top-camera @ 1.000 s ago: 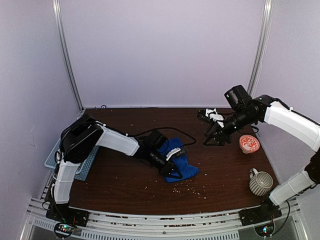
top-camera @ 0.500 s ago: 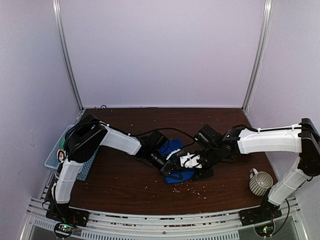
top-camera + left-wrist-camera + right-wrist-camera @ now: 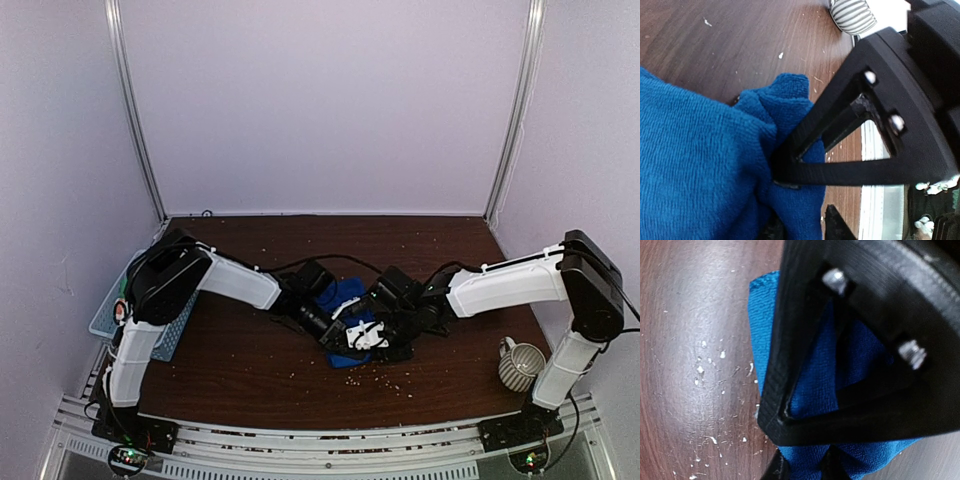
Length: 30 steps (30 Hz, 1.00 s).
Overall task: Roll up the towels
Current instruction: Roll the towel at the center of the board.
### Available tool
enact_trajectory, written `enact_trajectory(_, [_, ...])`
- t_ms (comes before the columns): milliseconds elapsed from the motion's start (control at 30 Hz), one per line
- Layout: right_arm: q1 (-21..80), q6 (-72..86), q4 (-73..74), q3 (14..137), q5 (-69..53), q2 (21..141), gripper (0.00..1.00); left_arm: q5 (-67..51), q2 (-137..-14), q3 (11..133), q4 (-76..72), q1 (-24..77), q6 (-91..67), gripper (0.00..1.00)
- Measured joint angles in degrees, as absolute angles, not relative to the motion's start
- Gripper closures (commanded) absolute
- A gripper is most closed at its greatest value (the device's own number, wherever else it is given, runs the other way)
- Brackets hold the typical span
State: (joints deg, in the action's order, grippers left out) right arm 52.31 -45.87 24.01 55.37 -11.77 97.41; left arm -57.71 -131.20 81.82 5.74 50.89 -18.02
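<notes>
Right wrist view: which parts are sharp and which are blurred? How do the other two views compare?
Right wrist view: the black finger close to the lens is blurred, the blue towel soft, the crumbs on the table sharper. Left wrist view: towel fibres crisp, striped mug slightly soft. Top external view: even light, faint shadows.

Top view: light even, diffuse, moderately bright, with a pale lilac cast. Dark brown wooden tabletop point(image 3: 240, 370) shows only soft shadows beneath the arms.

Left wrist view: pile of the royal blue terry towel point(image 3: 695, 165) sharp. Left black plastic finger point(image 3: 865, 172) soft, close to lens. White patches at right blown out.

Right wrist view: broad glare on tabletop at left. Right black plastic finger point(image 3: 865, 427) blurred.
</notes>
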Motion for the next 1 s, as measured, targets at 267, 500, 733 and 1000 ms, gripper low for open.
enact_trajectory(267, [52.4,-44.7,33.1,59.7,-17.6,98.8,0.91,-48.7,-120.9,71.6,6.4,50.5,-16.4,0.62])
enact_trajectory(500, [51.5,-42.7,49.9,68.1,-27.5,104.0,0.91,-38.2,-104.8,59.5,2.6,48.1,-15.5,0.61])
enact_trajectory(733, [46.0,-42.7,66.5,84.9,-39.1,121.2,0.91,-27.6,-85.2,46.8,-9.6,48.6,-13.5,0.55])
enact_trajectory(1000, [40.6,-43.5,81.7,97.1,-49.4,134.4,0.92,-13.8,-84.8,50.7,-5.9,62.8,1.1,0.54])
